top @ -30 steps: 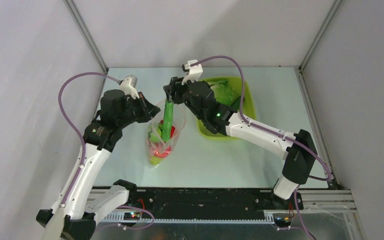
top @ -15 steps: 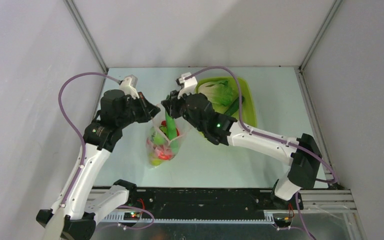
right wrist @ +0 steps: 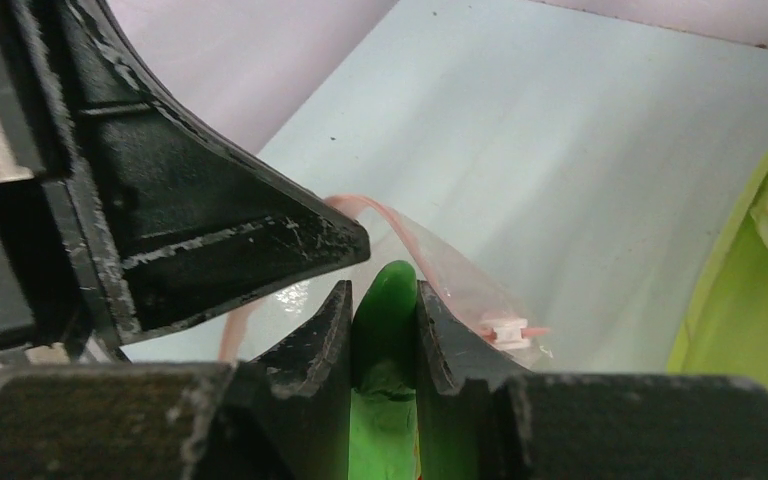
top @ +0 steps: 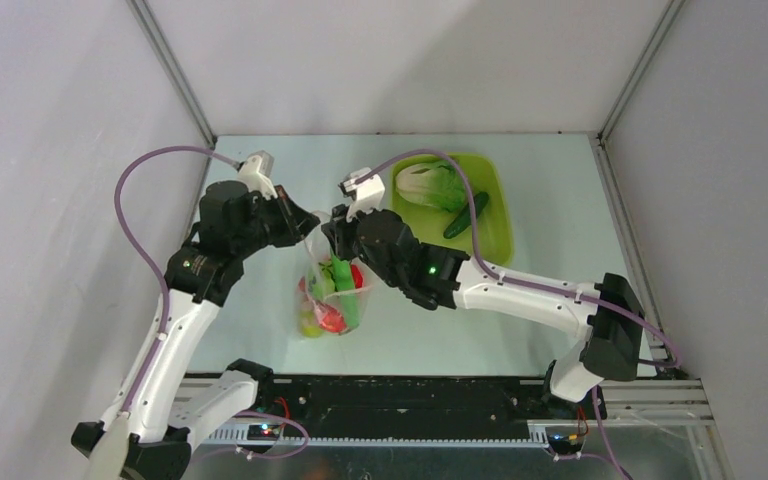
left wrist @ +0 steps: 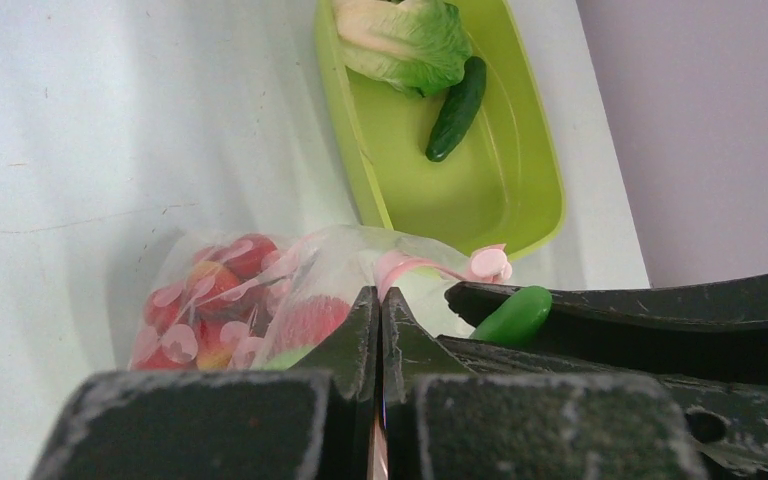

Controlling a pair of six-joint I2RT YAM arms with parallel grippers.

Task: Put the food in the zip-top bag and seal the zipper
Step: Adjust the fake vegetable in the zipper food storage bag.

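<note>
1. My left fingers point(left wrist: 379, 310): clenched on the zipper point(left wrist: 422, 266); the bag point(top: 325, 292) stands on the table point(left wrist: 110, 120).
2. My right fingers point(right wrist: 384, 303): grasping the pepper point(right wrist: 380, 425) at the bag's mouth.
3. Lettuce point(left wrist: 400, 42) and cucumber point(left wrist: 457, 95) lie in the tray point(left wrist: 460, 195).

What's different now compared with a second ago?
The right gripper swung toward the near edge and lowered the green pepper deeper into the bag, moving off the tray. It still grips the pepper. The left gripper stayed shut on the bag's mouth; lettuce and cucumber stayed in the tray.
</note>
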